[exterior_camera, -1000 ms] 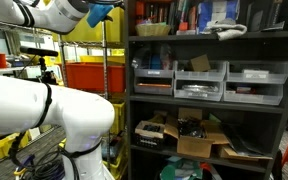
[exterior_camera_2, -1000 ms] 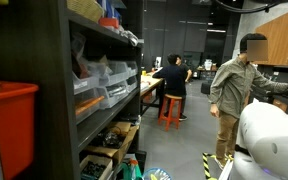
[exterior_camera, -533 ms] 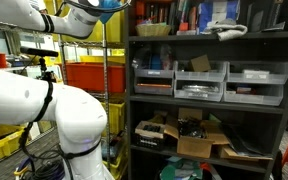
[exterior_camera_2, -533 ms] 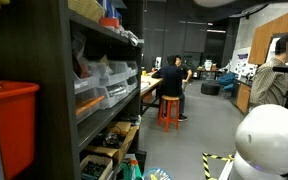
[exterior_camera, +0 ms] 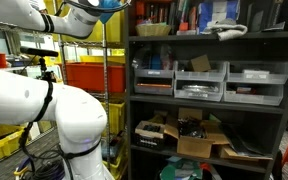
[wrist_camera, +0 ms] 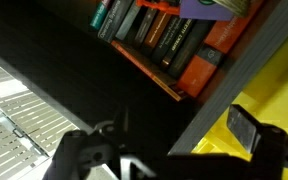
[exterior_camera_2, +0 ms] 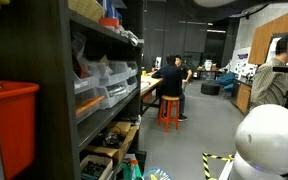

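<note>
My gripper (wrist_camera: 169, 150) stands open with nothing between its fingers; one dark finger (wrist_camera: 249, 130) shows at the right and the other (wrist_camera: 84, 150) at the lower left. It points at a row of books (wrist_camera: 164, 35) on a dark shelf, with a grey upright post (wrist_camera: 234, 75) just ahead and a yellow bin (wrist_camera: 274, 100) behind it. In an exterior view the white arm (exterior_camera: 44, 100) reaches up to the top left corner of the dark shelf unit (exterior_camera: 132, 60), where the gripper (exterior_camera: 106, 8) is partly cut off by the frame's upper edge.
The shelf unit holds grey bins (exterior_camera: 199, 80) and cardboard boxes (exterior_camera: 199, 140). Red crates (exterior_camera: 84, 75) and yellow bins stand behind the arm. A red bin (exterior_camera_2: 9, 120) sits near the shelf's side. One person sits on a red stool (exterior_camera_2: 170, 85); another (exterior_camera_2: 269, 85) stands at the right.
Over the last second the arm swung toward the shelf's top corner and has held still for the last half second. The standing person has moved toward the right edge.
</note>
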Controlling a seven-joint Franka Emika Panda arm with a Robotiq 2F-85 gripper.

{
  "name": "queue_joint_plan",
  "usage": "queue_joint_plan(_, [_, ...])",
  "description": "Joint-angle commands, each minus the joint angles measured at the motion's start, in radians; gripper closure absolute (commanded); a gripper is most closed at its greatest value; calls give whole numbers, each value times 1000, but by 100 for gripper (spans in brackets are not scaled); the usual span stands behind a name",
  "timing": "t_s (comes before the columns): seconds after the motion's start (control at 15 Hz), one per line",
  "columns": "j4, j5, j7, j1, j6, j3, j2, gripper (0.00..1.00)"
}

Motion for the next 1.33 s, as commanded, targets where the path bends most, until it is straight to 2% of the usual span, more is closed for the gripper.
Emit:
queue_joint_plan(0.0, [0, 5, -7, 2, -2, -1, 0, 0])
queue_joint_plan(0.33, [0, 5, -7, 2, -2, -1, 0, 0])
queue_joint_plan(0.4, [12, 5, -2, -36, 12, 10, 15, 0])
queue_joint_plan(0.53, [20, -2, -11, -49, 10, 12, 54, 0])
queue_joint_plan(0.73, [39, -3, -5, -128, 4, 38, 106, 0])
queue_joint_plan(0.93, [68, -5, -5, -177, -15, 58, 157, 0])
queue_joint_plan(1.27, [126, 0, -1, -160, -53, 45, 246, 0])
